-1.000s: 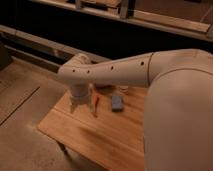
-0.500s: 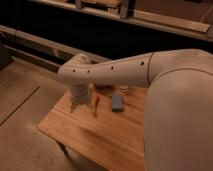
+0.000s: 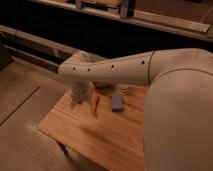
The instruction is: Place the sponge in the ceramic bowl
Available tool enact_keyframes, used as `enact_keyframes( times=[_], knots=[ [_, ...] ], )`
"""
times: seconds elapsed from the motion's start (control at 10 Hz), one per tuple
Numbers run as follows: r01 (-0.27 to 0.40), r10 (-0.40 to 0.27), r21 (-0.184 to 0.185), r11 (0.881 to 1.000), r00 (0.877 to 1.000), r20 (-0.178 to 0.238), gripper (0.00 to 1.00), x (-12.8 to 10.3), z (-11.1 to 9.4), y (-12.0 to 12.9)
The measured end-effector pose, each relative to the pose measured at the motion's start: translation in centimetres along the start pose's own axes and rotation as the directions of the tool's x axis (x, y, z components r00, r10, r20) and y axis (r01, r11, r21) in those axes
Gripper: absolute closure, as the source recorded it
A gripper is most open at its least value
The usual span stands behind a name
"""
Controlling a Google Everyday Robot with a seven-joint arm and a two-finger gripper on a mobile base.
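The blue-grey sponge [image 3: 117, 103] lies flat on the wooden table [image 3: 100, 137], near its far side. Just beyond it, a sliver of the dark reddish ceramic bowl [image 3: 103, 86] peeks out under my arm, which hides most of it. My gripper [image 3: 80, 101] hangs down over the table's far left part, left of the sponge and apart from it. It stands open with nothing in it.
A thin orange-red stick [image 3: 95, 106] lies between the gripper and the sponge. A small pale object [image 3: 123, 89] sits behind the sponge. My white arm and body [image 3: 175, 110] cover the table's right side. Bare floor [image 3: 25, 110] lies to the left.
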Motion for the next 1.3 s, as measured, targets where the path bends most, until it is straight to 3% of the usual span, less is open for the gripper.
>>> enact_keyframes(
  times=[0.1,0.3,0.4,0.6,0.9,1.3],
  knots=[
    [-0.107,0.107,0.001,0.994,0.992,0.06,0.35,-2.4,-1.3,-1.5],
    [-0.248,0.244,0.02,0.968,0.962,0.12,0.35,-4.6,-2.6,-5.4],
    [-0.302,0.294,0.043,0.952,0.947,0.128,0.35,-4.9,-2.6,-7.8],
    [-0.365,0.356,0.074,0.928,0.928,0.111,0.35,-4.4,-1.7,-11.6],
    [-0.399,0.393,0.101,0.912,0.917,0.072,0.35,-4.5,-0.3,-16.0],
    [-0.374,0.372,0.109,0.921,0.927,0.037,0.35,-5.6,1.5,-19.5]
  ],
)
